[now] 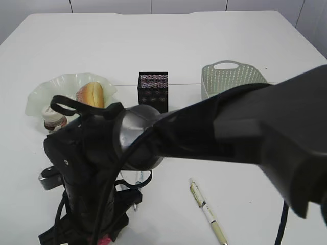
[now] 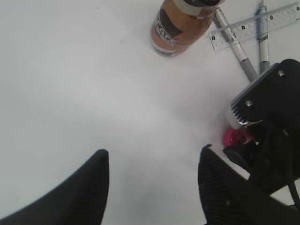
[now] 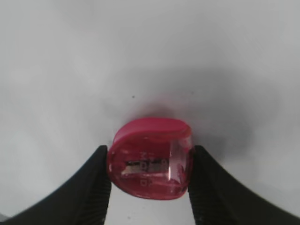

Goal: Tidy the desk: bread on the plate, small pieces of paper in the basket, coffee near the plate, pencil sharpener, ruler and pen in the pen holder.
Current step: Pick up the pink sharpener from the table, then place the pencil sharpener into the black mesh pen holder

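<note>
Right end effector [image 3: 150, 183] low, fingers flanking something; left end effector [image 2: 152, 187] spread wide

A plain white table [image 1: 245, 46] meets white wall panels [image 1: 112, 5] behind.

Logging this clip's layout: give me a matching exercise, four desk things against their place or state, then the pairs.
Things:
1. bread
2. pencil sharpener
3. coffee bottle
4. ruler

Places or states:
A. lying across two pens
B. on the pale green plate
C. between the right pincer's fingers
D. standing on the table beside the pens

Pairs: 1-B, 2-C, 3-D, 4-A
</note>
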